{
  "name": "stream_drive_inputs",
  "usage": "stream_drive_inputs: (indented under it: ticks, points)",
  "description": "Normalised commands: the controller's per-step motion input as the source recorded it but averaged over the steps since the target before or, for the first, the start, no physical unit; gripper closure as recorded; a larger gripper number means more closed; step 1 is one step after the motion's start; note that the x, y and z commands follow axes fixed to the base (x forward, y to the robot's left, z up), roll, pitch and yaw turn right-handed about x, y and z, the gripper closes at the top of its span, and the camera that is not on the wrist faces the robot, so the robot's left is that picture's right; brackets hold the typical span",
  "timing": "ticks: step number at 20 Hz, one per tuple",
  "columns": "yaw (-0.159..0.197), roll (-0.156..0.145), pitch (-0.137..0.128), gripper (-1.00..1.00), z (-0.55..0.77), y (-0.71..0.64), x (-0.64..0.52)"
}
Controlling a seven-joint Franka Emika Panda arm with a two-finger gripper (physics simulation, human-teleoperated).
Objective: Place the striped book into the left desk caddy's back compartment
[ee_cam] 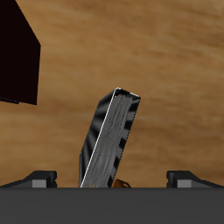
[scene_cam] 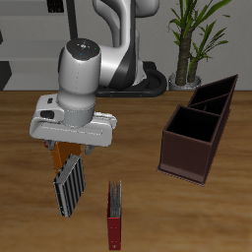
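Observation:
The striped book [scene_cam: 71,187] stands tilted on the wooden table, its black-and-white cover facing the table's front edge. My gripper [scene_cam: 67,150] hovers just above its top edge, open, with nothing between the fingers. In the wrist view the striped book [ee_cam: 109,140] rises edge-on between my widely spread fingertips [ee_cam: 39,179], touching neither. The left desk caddy [scene_cam: 197,133] is a long dark maroon box well off to the side. Its back compartment [scene_cam: 215,92] lies beyond the divider, dark inside. A corner of the caddy [ee_cam: 17,52] shows in the wrist view.
An orange book [scene_cam: 64,154] shows right behind the striped one, under my gripper. A red book [scene_cam: 114,215] stands upright near the table's front edge, beside the striped book. A potted plant [scene_cam: 192,39] stands behind the caddy.

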Motion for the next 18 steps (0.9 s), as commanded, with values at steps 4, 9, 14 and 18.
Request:
stream_drive_inputs:
  ticks: [4,9,14,18]
  points:
    - [-0.019,0.036,0.03,-1.0,-0.44,0.19,0.1]
    - [-0.007,0.015,0.008,-1.0,-0.26,0.03,0.02]
    - [-0.062,-0.048,0.079,-1.0,-0.56,-0.18,0.09]
    - [-0.047,-0.009,0.061,1.0,-0.41,-0.06,0.05]
